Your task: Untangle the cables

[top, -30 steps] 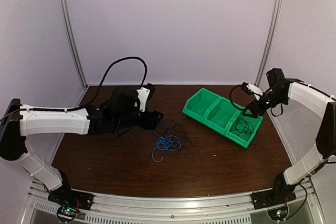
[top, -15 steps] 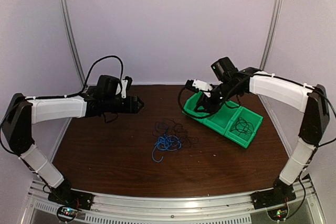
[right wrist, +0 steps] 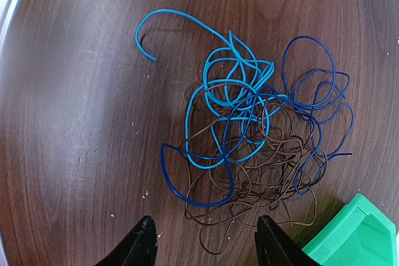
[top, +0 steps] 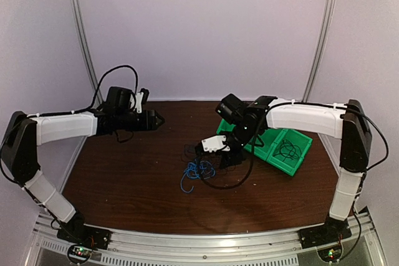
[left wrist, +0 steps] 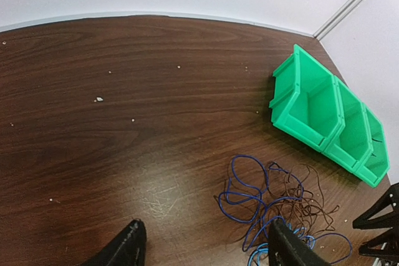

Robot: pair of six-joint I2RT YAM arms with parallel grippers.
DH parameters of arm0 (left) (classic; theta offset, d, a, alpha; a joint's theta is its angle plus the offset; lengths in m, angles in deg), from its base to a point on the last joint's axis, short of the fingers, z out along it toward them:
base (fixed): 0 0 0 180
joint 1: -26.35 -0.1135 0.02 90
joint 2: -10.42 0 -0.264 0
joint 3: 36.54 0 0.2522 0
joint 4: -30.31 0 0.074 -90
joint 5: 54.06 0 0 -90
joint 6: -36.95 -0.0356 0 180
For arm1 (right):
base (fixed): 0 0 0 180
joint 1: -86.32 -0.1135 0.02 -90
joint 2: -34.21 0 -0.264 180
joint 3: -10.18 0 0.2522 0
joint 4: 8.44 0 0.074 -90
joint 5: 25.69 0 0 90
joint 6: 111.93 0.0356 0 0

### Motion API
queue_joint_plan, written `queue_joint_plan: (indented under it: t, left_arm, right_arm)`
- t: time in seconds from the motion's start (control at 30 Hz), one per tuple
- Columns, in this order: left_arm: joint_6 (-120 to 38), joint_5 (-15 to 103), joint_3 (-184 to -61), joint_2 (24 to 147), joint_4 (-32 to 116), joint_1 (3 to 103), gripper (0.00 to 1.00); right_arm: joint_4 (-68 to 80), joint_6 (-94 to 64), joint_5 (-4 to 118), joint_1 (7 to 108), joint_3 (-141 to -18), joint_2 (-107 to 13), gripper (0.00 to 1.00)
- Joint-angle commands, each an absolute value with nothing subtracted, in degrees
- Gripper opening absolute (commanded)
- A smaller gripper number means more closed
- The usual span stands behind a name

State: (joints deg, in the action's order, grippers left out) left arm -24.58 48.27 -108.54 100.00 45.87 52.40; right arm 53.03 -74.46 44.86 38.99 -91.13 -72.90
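Note:
The cables [right wrist: 255, 123] lie in one tangle on the brown table: light blue, dark blue and thin brown wires looped through each other. The tangle also shows in the top view [top: 201, 166] and in the left wrist view [left wrist: 280, 210]. My right gripper [right wrist: 209, 244] hangs open and empty just above the tangle's near edge, by the bins; it shows in the top view [top: 225, 156]. My left gripper [left wrist: 206, 250] is open and empty, held above the table left of the tangle and well away from it [top: 156, 118]. One black cable [top: 288, 149] lies coiled in the right-hand bin.
Three joined green bins [top: 262, 138] stand right of the tangle, angled toward the back; they also show in the left wrist view [left wrist: 324, 113], and one corner [right wrist: 355, 235] shows in the right wrist view. Purple walls enclose the table at the back and sides.
My right arm has swung left from the right-hand bin, across the bins, down to the tangle. My left arm has drawn back from the tangle toward the left rear.

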Motion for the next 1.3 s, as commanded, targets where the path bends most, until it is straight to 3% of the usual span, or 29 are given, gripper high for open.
queue_joint_plan:
  t: [0.0, 0.2, 0.37, 0.6, 0.83, 1.03, 1.27]
  left_arm:
    - [-23.9, 51.5, -110.1, 98.0, 45.4, 51.3, 0.68]
    - [-23.9, 52.1, -110.0, 97.3, 45.3, 50.7, 0.68]
    - [-23.9, 52.8, -110.0, 97.0, 45.3, 50.0, 0.68]
    - [-24.8, 53.1, -110.1, 96.7, 45.3, 50.0, 0.67]
    - [-29.7, 55.3, -106.9, 90.0, 38.7, 51.1, 0.6]
    - [-38.2, 52.1, -94.1, 70.9, 22.5, 62.0, 0.64]
    - [-36.6, 47.1, -85.7, 65.0, 13.5, 67.1, 0.69]
  right_arm:
    - [53.4, -80.0, 52.5, 37.1, -90.5, -71.5, 0.55]
    - [52.0, -80.8, 55.6, 35.0, -91.1, -74.8, 0.51]
    - [49.6, -79.5, 55.4, 33.7, -91.9, -76.0, 0.39]
    - [48.4, -76.0, 51.4, 32.5, -94.4, -74.9, 0.0]
    - [47.8, -62.8, 45.5, 32.7, -107.0, -72.6, 0.0]
    - [49.4, -54.3, 42.9, 33.3, -120.4, -73.6, 0.0]
    - [46.2, -49.2, 44.0, 33.3, -123.5, -72.2, 0.0]
